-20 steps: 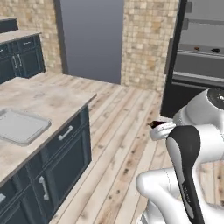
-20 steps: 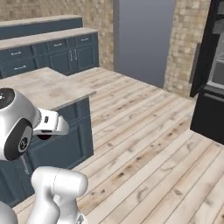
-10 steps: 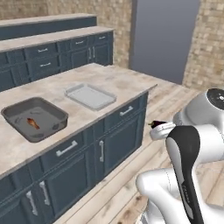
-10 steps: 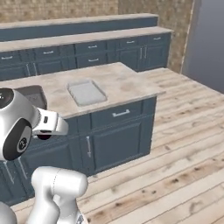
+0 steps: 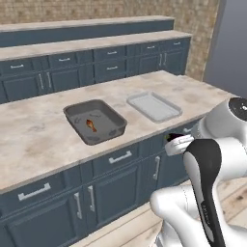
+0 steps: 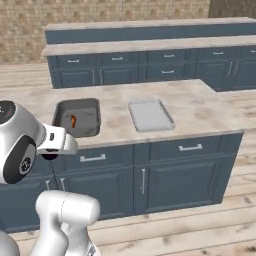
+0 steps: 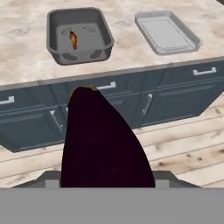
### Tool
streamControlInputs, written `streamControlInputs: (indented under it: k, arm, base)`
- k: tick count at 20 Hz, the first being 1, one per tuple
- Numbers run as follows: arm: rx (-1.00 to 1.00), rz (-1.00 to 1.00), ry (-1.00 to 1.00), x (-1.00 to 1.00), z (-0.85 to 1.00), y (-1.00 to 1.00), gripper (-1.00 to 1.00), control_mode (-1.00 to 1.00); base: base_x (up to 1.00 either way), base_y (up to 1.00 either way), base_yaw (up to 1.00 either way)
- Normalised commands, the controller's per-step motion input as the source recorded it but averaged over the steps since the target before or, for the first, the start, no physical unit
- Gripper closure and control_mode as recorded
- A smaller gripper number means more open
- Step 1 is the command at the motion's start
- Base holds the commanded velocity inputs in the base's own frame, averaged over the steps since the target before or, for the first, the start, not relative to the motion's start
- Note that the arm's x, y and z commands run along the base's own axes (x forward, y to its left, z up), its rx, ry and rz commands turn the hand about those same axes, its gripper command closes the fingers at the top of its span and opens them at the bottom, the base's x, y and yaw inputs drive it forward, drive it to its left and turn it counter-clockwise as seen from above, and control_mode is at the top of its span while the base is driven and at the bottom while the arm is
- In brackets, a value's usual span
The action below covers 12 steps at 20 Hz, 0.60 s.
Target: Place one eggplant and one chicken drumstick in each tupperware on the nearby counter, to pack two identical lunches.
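The robot's gripper (image 5: 170,138) sits in front of the counter (image 5: 34,130), higher than the stone top and out over the wood floor (image 7: 183,144). In the hand view a big dark purple eggplant (image 7: 99,141) rises right from the bottom, where the finger tips should be. It hides them, but the jaws are closed on it. The eggplant points toward the blue doors (image 7: 173,103) under the top.

On the counter there are two containers. The deep dark grey tub (image 5: 111,116) is on the left. The shallow pale grey tray (image 5: 169,113) is on the right. They lie near each other with a strip of bare stone between them, and they do not touch. Both sit close to the near edge of the top.

Inside the tub lies a small orange-brown piece of food (image 5: 90,125). It looks like a chicken drumstick, but it is too small to be sure. It lies on the tub's floor, near the middle. The same piece shows in the right base view (image 6: 73,121) and in the hand view (image 7: 73,39).

The tray has nothing in it that I can see.

Behind the counter, far back, long blue cabinets (image 5: 96,67) step up along a brick wall (image 5: 87,9).
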Motion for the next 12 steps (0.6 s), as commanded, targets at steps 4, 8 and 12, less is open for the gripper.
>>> streamControlInputs:
  k: [4,8,12]
  arm:
    - [0.00,0.00,0.00,0.00,0.00,0.00,1.00,1.00]
    - [0.00,0.00,0.00,0.00,0.00,0.00,1.00,1.00]
    - [0.00,0.00,0.00,0.00,0.00,0.00,1.00,1.00]
  base:
    - [0.23,-0.47,0.27]
    - [0.05,-0.50,0.23]
    - [0.06,-0.28,0.23]
